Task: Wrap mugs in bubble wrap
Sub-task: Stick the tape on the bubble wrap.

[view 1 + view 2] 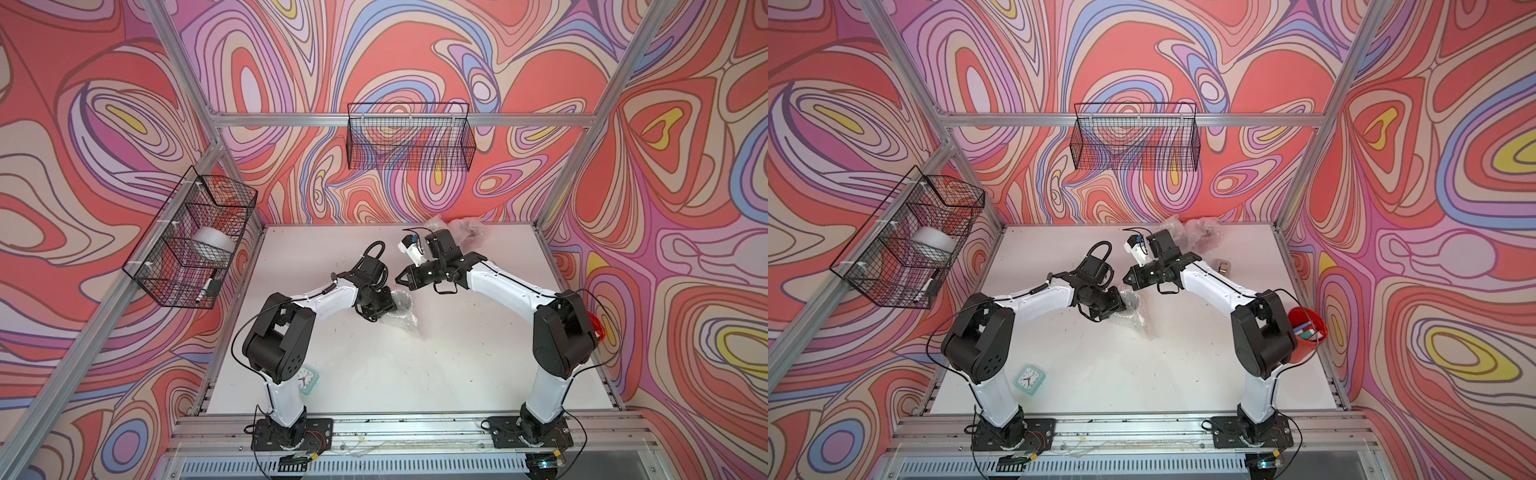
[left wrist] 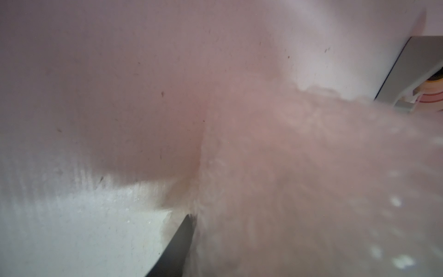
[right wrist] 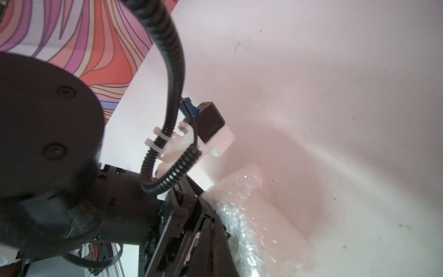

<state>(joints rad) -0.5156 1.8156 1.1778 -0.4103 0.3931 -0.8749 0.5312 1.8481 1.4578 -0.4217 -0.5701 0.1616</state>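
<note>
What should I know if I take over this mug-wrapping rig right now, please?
Left end effector: closed on the bubble-wrap bundle in the middle of the table; contents hidden.
Right end effector: shut, nothing visibly held, close by that bundle.
Two more bubble-wrap lumps sit at the far edge; likely wrapped mugs, unconfirmed.
No bare mug in view.
Left to do: finish closing the centre bundle, then verify all three.

You could read no text, label, brand or number in any view; the small mint-green clock (image 1: 1030, 378) showed a white dial with hands, but its numerals were too small to make out
</note>
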